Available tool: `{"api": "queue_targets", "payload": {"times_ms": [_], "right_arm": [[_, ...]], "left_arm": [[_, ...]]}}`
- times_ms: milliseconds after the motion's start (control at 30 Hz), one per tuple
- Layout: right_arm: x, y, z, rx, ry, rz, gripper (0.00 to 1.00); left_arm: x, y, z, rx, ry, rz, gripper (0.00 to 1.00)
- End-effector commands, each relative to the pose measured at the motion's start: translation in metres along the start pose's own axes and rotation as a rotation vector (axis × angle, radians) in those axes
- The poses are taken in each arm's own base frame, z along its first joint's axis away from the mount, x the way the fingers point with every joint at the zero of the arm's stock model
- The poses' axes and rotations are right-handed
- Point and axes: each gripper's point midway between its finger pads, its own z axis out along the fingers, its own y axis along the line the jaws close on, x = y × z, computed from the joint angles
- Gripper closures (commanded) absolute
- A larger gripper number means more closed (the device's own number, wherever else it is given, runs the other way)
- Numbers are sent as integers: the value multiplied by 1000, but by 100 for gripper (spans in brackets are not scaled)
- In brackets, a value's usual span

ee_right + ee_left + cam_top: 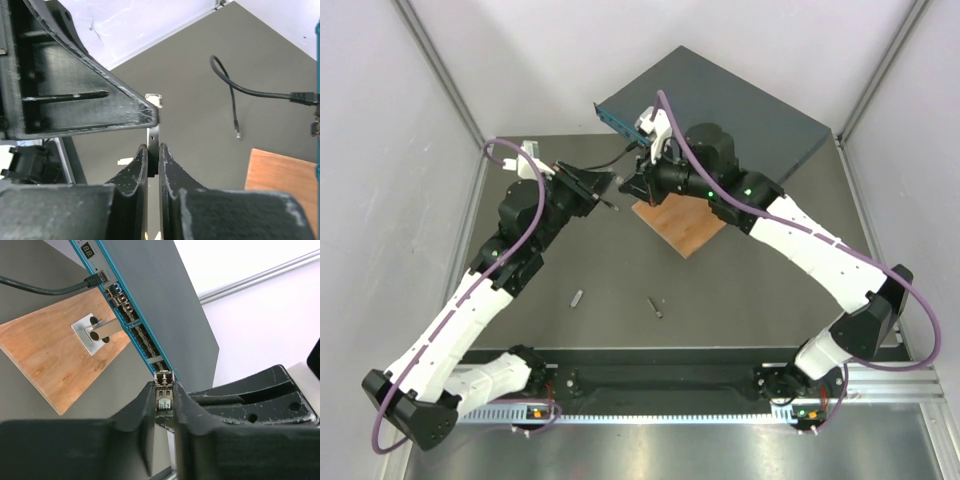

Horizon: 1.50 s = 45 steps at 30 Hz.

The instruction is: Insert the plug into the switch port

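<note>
The switch point(740, 110) is a dark blue-grey box at the back, its teal front face point(131, 325) carrying a row of small sockets. My left gripper point(164, 388) is slightly open around the plug point(164, 390), a small metal module pointing at the socket row, its tip just short of the face. My right gripper point(153, 148) is shut on a thin dark strip at the plug's rear point(153, 135), right below the left gripper's fingertip point(145, 112). In the top view both grippers, left point(607, 196) and right point(626, 186), meet in front of the switch's left end.
A thin wooden board point(680, 222) with a metal bracket point(95, 332) lies in front of the switch. A black cable point(45, 288) is plugged into a socket near the face's end, its loose end point(238, 134) on the table. Two small parts point(576, 297) point(655, 307) lie mid-table.
</note>
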Motion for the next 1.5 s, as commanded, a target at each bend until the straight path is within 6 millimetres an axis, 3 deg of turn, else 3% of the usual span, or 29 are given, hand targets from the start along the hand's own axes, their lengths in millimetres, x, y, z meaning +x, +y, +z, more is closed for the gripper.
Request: {"api": "queue_targets", "payload": {"times_ms": [0,67,133,167,200,300,333,367,400,433,500,600,633,700,800,967,1067,1233,1300,1467], "right_arm": [[-27,7,-5,0,-69,-64,100],[-26,7,-10,-4,-55,-83,100],[-17,5,-21,-37,-26,-88,100],[-14,4,-25,-49,-21,-83,100],[-1,0,-27,-59,7,-63,100],[9,5,-45,-152,30,-25,100],[11,16,-55,-221,39,-10,100],[12,21,-59,-247,43,-6,100],[17,25,-63,-272,54,-3,100],[19,33,-72,-313,62,2,100],[32,40,-79,-348,97,28,100],[61,55,-90,-437,183,84,100],[67,63,-94,-484,204,107,100],[85,66,-97,-520,256,127,100],[100,73,-100,-570,295,177,100],[115,76,-98,-594,342,267,100],[118,77,-94,-602,351,295,100],[114,79,-86,-620,354,353,100],[116,79,-82,-630,360,373,100],[116,87,-77,-652,371,393,100]], "left_arm": [[-10,-19,-8,77,-22,-6,72],[-14,-17,-12,88,-23,92,54],[-24,-17,-17,106,-26,174,28],[-20,-15,-20,122,16,247,26],[-31,-13,-22,117,4,278,25],[-29,-28,-36,230,73,495,23],[-29,-30,-41,263,76,613,21],[-27,-35,-46,293,85,670,11],[-15,-41,-55,371,138,736,8],[-12,-43,-64,431,142,875,9],[12,-46,-85,565,271,996,15],[14,-46,-92,647,316,1228,17],[26,-31,-95,694,405,1315,19],[32,-27,-104,750,449,1394,25],[50,-7,-119,850,526,1537,34],[88,32,-128,918,683,1714,40],[103,39,-128,965,707,1800,42],[112,35,-108,968,671,1867,46],[113,43,-100,940,689,1935,46],[122,44,-94,977,672,2001,46]]}}
